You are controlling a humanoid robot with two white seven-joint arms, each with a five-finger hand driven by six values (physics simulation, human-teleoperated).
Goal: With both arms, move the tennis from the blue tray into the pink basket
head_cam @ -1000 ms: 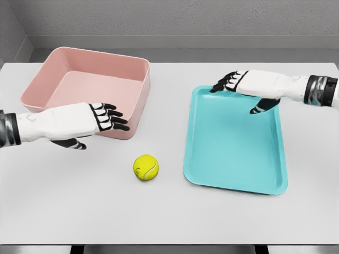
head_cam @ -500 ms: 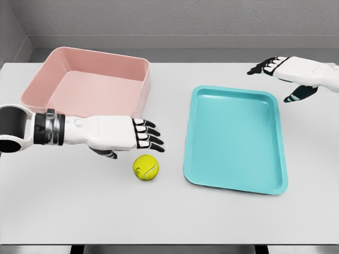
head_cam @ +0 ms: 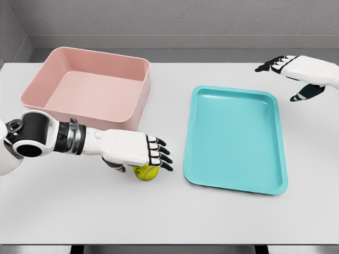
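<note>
The yellow tennis ball [head_cam: 146, 172] lies on the white table, between the pink basket [head_cam: 139, 100] and the blue tray [head_cam: 233, 137], and outside both. My left hand [head_cam: 143, 159] hovers flat over the ball and covers its top. Its fingers are stretched out and its thumb is low on the ball's left side, so the hand is open. My right hand [head_cam: 288, 79] hangs open above the table past the tray's far right corner, touching nothing. Nothing lies in the tray or the basket.
The table [head_cam: 212, 217] is white, with its front edge along the bottom of the view. A grey wall runs behind its far edge. The basket stands at the back left and the tray at the centre right.
My left hand moved right and down from beside the basket until it came over the ball. My right hand lifted off the tray's far edge and drew back to the right. The ball stayed put.
</note>
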